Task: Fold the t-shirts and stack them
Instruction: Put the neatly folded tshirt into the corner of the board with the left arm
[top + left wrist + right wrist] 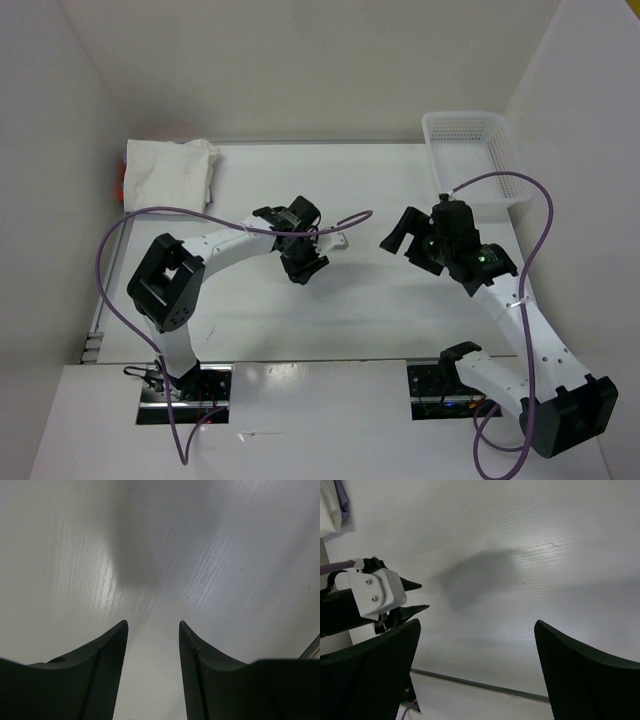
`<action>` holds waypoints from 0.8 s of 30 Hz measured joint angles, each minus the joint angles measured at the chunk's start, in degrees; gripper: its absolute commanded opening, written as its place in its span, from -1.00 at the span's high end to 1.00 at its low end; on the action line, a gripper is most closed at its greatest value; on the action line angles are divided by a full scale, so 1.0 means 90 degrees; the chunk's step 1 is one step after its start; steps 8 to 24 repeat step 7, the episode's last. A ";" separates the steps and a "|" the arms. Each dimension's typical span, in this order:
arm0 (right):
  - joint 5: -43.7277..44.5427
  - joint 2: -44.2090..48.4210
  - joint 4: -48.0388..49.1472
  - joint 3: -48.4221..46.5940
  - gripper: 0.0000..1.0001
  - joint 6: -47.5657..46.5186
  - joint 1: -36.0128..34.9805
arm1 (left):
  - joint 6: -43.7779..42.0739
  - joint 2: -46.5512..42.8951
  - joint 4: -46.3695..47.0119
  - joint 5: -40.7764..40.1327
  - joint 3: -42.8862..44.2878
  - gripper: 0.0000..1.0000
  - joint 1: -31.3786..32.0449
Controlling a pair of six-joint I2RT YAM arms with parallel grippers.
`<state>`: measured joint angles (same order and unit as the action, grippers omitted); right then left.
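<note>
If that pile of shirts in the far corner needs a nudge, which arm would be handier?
Likely left. The shirt stack lies in the far left corner, on the side of the left gripper; the right gripper hangs nearer the basket. Both are open and empty.

The t-shirts (pixel 170 172) lie piled in the far left corner of the surface (pixel 380 310), close against the left wall. The basket (pixel 478 160) stands in the far right corner. Nearer the middle, the left hand (pixel 297 243) and the right hand (pixel 405 240) hang side by side above the surface, apart from each other and well away from the pile.
</note>
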<state>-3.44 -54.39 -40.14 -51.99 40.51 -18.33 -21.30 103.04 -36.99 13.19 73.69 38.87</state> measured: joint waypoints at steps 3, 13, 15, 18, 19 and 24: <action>-0.0024 0.0073 0.0007 0.0010 -0.98 0.0012 0.0000 | -0.0002 0.0000 0.0005 -0.0002 0.0000 -0.06 0.0002; -0.0044 0.0221 0.0032 0.0092 -0.98 0.0015 0.0000 | -0.0019 0.0000 0.0012 -0.0005 0.0000 -0.08 0.0002; -0.0044 0.0221 0.0032 0.0092 -0.98 0.0015 0.0000 | -0.0019 0.0000 0.0012 -0.0005 0.0000 -0.08 0.0002; -0.0044 0.0221 0.0032 0.0092 -0.98 0.0015 0.0000 | -0.0019 0.0000 0.0012 -0.0005 0.0000 -0.08 0.0002; -0.0044 0.0221 0.0032 0.0092 -0.98 0.0015 0.0000 | -0.0019 0.0000 0.0012 -0.0005 0.0000 -0.08 0.0002; -0.0044 0.0221 0.0032 0.0092 -0.98 0.0015 0.0000 | -0.0019 0.0000 0.0012 -0.0005 0.0000 -0.08 0.0002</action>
